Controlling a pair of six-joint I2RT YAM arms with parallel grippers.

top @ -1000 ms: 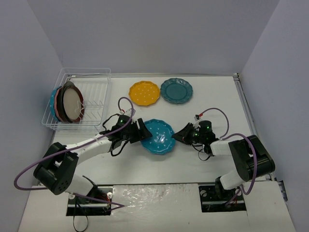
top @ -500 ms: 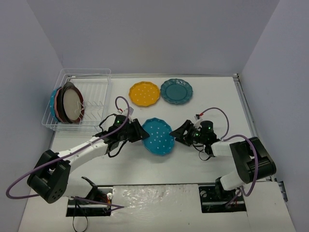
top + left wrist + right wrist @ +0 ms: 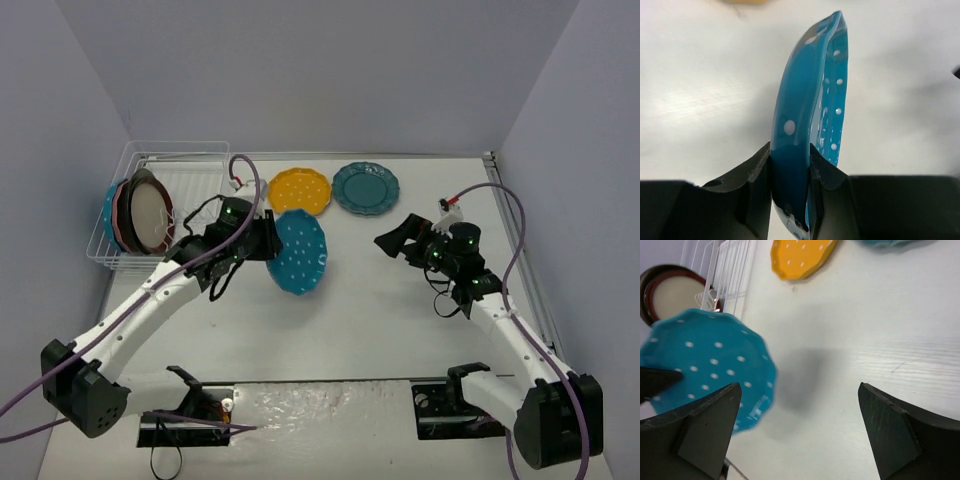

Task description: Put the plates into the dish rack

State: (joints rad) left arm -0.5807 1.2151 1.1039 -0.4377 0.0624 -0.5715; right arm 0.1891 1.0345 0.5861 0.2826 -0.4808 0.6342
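Table [image 3: 400,330]: white, with walls on three sides.
Dish rack [image 3: 195,190]: stands at the far left corner, with thin white tines. Several plates stand on edge at its left end, and a cream-centred plate [image 3: 150,215] faces outward.
Left arm: reaches slantwise from its base toward the rack, with the wrist rolled sideways.
Right arm: raised and bent at the elbow, with the wrist pointing to the left.
Bright blue plate [image 3: 300,252]: is off the table and nearly on its edge. Its long axis runs far to near, and its dotted face is turned toward the right arm. It is near the rack.
Change: one second ago this plate was held tilted, closer to the bases, between both grippers.
Yellow plate [image 3: 298,190], dark teal plate [image 3: 365,187]: lie flat, side by side at the far edge.
Left gripper [image 3: 262,240]: clamped on the blue plate's rim, with one finger on each face.
Right gripper [image 3: 393,238]: jaws are spread wide and hold nothing, apart from the plate. One second ago it was beside the plate's right rim.
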